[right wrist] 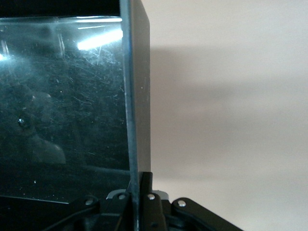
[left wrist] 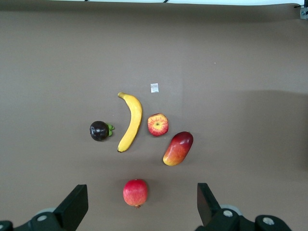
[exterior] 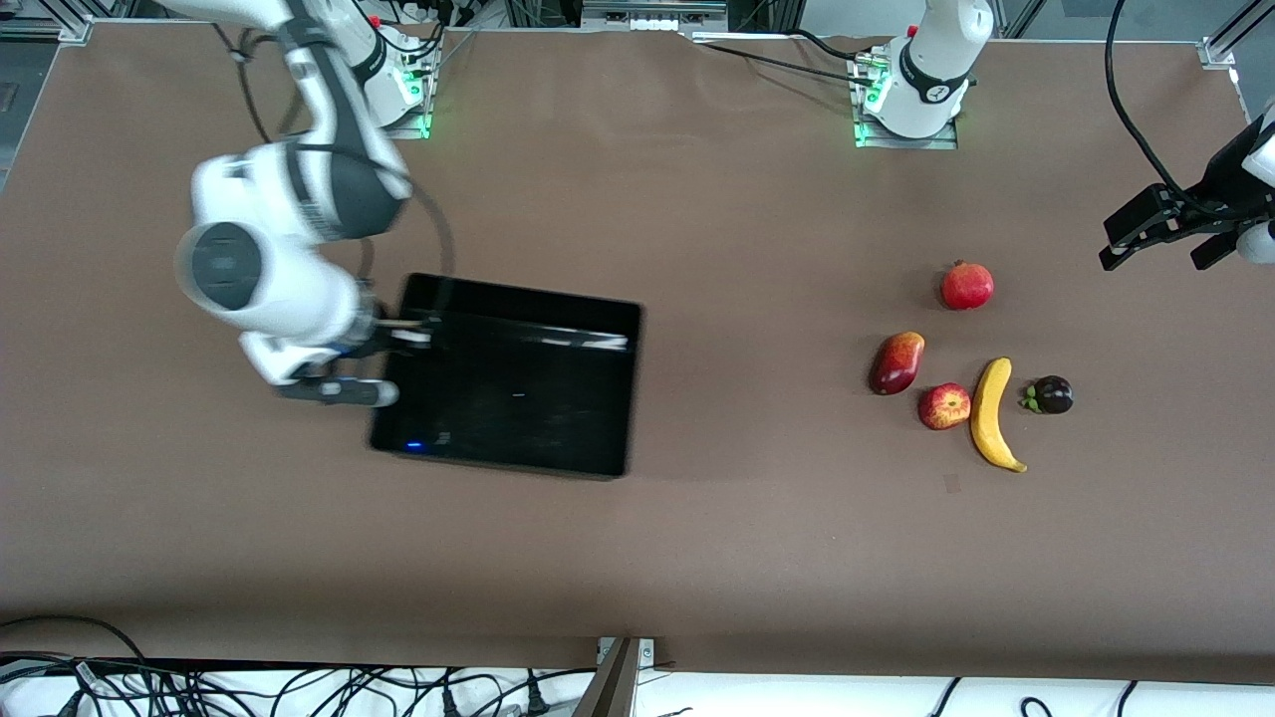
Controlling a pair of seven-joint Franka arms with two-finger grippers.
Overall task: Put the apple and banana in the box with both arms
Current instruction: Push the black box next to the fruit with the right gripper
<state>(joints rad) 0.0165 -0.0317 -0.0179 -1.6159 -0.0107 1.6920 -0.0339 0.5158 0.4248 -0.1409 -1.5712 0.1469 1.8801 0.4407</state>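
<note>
Right gripper [right wrist: 137, 192] pinched shut on thin, stiff, glossy wall of box [exterior: 518, 299], likely slippery; left gripper [left wrist: 139, 207] spread wide and empty, hanging above pomegranate [left wrist: 135, 192], with apple [left wrist: 158, 124] and banana [left wrist: 131, 121] just past it, both best taken mid-body.
</note>
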